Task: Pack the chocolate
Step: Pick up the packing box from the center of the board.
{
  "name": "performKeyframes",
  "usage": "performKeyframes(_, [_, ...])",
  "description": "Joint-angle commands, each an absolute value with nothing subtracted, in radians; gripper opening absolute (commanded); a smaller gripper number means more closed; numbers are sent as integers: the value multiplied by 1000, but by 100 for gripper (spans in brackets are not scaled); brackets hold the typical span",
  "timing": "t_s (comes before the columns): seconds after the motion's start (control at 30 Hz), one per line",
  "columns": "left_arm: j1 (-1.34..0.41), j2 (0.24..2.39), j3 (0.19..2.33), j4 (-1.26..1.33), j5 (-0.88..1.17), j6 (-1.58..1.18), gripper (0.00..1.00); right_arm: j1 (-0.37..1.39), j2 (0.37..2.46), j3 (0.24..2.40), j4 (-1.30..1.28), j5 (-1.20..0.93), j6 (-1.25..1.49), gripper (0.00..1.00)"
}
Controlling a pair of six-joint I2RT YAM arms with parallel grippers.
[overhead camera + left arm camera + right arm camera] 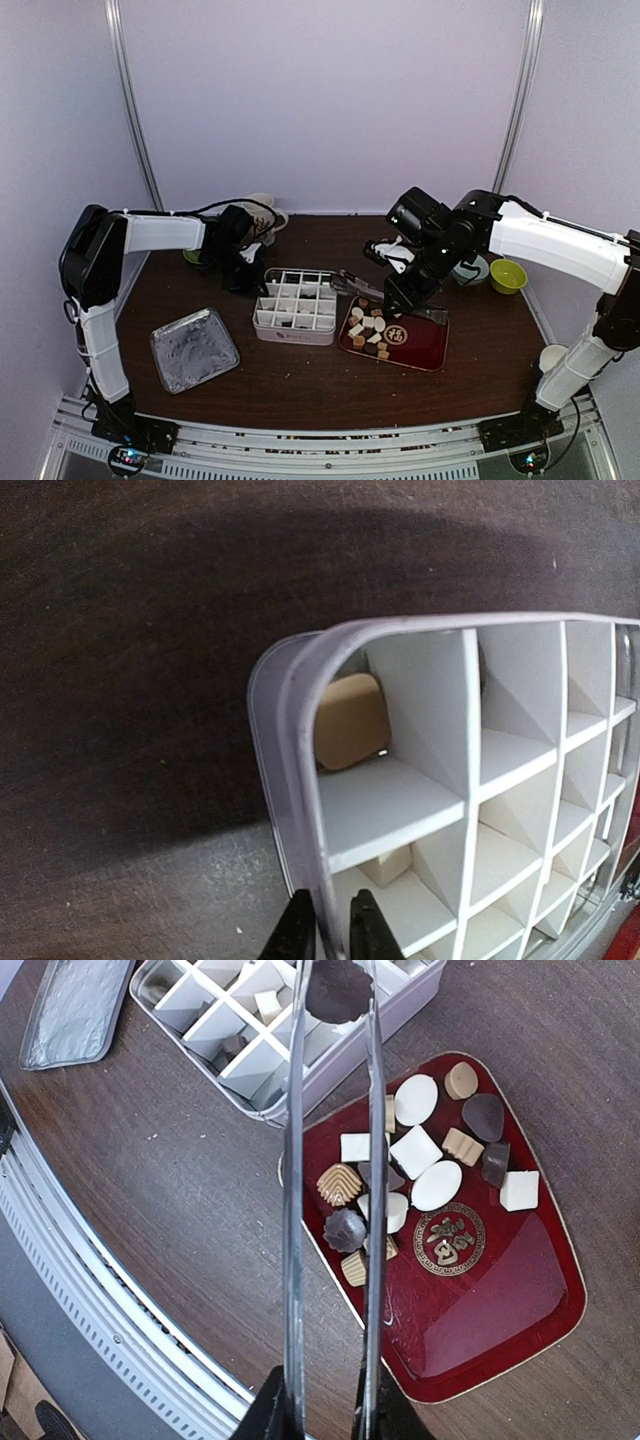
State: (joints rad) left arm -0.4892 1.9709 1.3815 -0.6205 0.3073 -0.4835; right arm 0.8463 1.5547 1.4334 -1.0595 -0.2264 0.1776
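The chocolate (415, 1150) lies as several white, tan and dark pieces on a red tray (500, 1310). My right gripper (325, 1410) is shut on long metal tongs (292, 1210). The tong tips pinch a dark round piece (338, 988) over the white divided box (300, 1070). My left gripper (332, 930) straddles the box's rim (290, 740) at its left end, its jaws closed on the wall. A tan piece (350, 720) and a cream piece (385, 865) sit in the corner cells. From above, the left gripper (247, 278) is at the box (293, 335) and the right gripper (400, 295) over the tray (420, 350).
A silver foil lid (193, 348) lies front left of the box. A green bowl (507, 275) sits at the right, with a white cup (553, 357) near the right edge. A pale mug stands at the back behind the left arm.
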Motion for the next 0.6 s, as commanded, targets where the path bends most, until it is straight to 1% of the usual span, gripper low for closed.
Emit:
performKeyframes(0.0, [-512, 1907, 1385, -616, 174, -447, 5, 843, 1528, 1443, -1048, -193, 168, 23])
performKeyframes(0.03, [-517, 1890, 1377, -607, 150, -443, 0, 843, 1526, 1446, -1045, -191, 169, 23])
performKeyframes(0.3, [-548, 1690, 1269, -473, -9, -424, 0, 842, 1500, 1455, -1043, -161, 176, 23])
performKeyframes(0.57, [-665, 1554, 1199, -391, -324, -342, 0, 843, 1453, 1427, -1014, -151, 191, 22])
